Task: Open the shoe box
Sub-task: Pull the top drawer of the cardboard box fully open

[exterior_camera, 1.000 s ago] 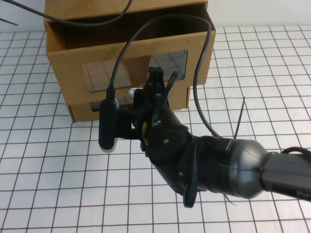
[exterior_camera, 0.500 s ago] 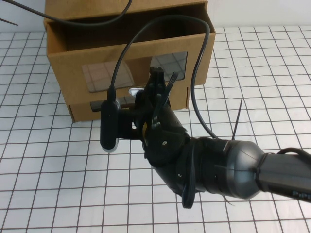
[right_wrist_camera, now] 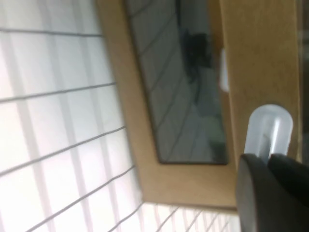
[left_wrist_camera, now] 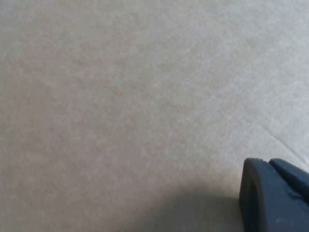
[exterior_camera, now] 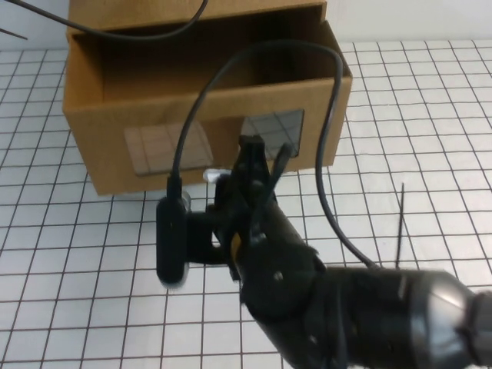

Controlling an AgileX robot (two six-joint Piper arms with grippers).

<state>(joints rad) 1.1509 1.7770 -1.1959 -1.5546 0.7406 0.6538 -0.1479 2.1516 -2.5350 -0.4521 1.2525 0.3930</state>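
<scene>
From the near right corner of the worktop point(exterior_camera: 77, 254), the right gripper point(exterior_camera: 257, 157) reaches the windowed front of the shoe box point(exterior_camera: 108, 115), jaws closed on a clear tab point(right_wrist_camera: 268, 126). The box stands at the far edge. The left gripper point(left_wrist_camera: 275, 198) sits against bare cardboard; its grip cannot be told.

A lab-style test bench: a white gridded table point(exterior_camera: 430, 115) and a black cabled robot arm point(exterior_camera: 369, 315)
</scene>
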